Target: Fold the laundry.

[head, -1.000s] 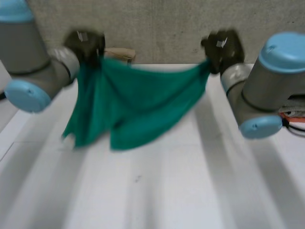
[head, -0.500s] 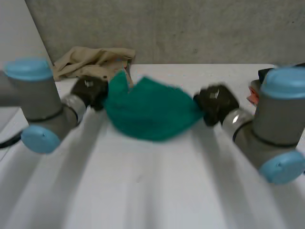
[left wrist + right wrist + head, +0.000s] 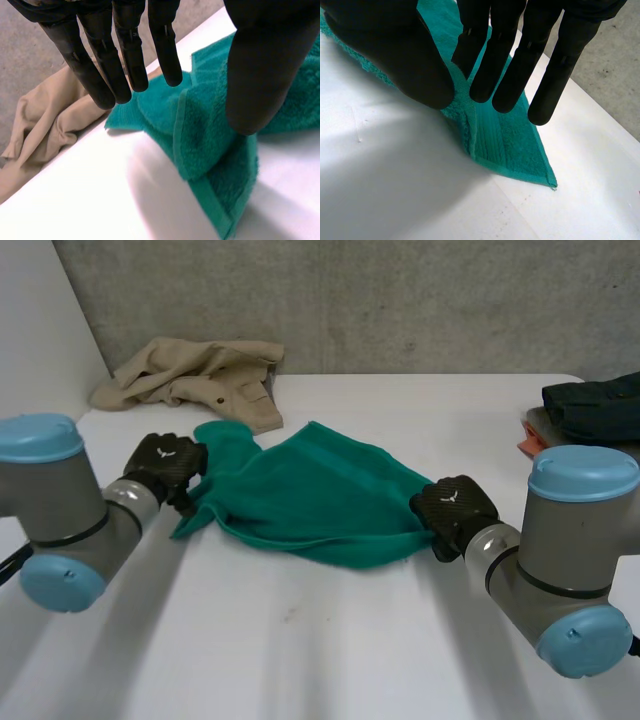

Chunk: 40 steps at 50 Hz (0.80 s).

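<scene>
On the tabletop (image 3: 330, 640): I see a green towel (image 3: 310, 495) lying rumpled and loosely spread, stretched between the two hands, a little toward the far side.
Towel shape: its left end is doubled over on itself. Its right end narrows to a hemmed corner that lies flat.
Left hand (image 3: 165, 462): down low at the towel's left end, at the end of the left arm.
Left fingers (image 3: 125, 50): straight and slightly spread, with the thumb held well apart from them, so this hand grips nothing. From my left wrist camera, the doubled fold of towel lies below the thumb, and a towel corner lies past the fingertips.
Right hand (image 3: 452, 510): down low at the towel's right corner.
Right fingers (image 3: 510, 55): straight and nearly closed against the thumb, so this hand grips the towel. A raised ridge of towel sits pinched between thumb and fingers.
Beige garment (image 3: 190, 375): crumpled at the far left of the tabletop, just beside the towel's left end.
Dark clothes (image 3: 595, 405): piled at the right edge, well apart from the towel.
</scene>
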Available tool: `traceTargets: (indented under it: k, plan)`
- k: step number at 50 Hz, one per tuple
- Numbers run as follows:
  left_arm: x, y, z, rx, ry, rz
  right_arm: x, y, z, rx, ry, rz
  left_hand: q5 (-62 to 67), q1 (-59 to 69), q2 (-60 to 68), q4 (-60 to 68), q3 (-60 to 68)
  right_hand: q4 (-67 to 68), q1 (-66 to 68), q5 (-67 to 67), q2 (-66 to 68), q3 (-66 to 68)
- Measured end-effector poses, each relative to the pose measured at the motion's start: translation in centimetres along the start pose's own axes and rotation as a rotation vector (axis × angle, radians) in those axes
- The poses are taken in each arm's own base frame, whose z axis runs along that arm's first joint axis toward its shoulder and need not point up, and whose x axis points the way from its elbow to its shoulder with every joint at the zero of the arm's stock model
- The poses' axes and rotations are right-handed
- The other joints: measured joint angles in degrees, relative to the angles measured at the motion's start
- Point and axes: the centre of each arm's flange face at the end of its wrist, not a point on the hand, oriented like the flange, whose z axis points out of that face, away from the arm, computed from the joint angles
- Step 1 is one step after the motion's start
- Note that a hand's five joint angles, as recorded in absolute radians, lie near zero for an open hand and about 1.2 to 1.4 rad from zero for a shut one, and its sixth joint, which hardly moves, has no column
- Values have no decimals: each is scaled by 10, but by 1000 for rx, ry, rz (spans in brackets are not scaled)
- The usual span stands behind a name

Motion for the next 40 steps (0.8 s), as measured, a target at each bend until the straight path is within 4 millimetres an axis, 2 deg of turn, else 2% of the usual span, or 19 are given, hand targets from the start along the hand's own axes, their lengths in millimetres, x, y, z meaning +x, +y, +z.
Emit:
traceTargets:
  k: [7,13,20,24,32,35,38,40]
  plan:
    - [-6,9,-18,-29,16,4,1,-2,-1,4,3,1,25,18,20,23,18,0,0,0,0,0]
    - [-3,13,-25,-42,51,-2,0,-2,-1,5,1,0,82,82,79,80,78,0,0,0,0,0]
    - [1,20,-18,-58,73,-10,-1,-2,-1,3,-2,-2,81,73,78,78,76,0,0,0,0,0]
    - [5,22,-12,-70,85,-15,-1,-1,-2,1,-3,-3,39,34,38,34,37,0,0,0,0,0]
    - [17,20,1,-71,110,-12,0,0,-2,-4,-2,-1,30,28,28,26,27,0,0,0,0,0]
    - [25,18,7,-64,118,-8,2,0,-2,-6,3,2,73,74,70,70,69,0,0,0,0,0]
    - [33,14,12,-61,123,-2,5,0,-2,-5,12,4,266,275,265,265,260,0,0,0,0,0]
    - [37,11,14,-60,118,2,8,-1,-2,-4,23,7,305,299,308,306,300,0,0,0,0,0]
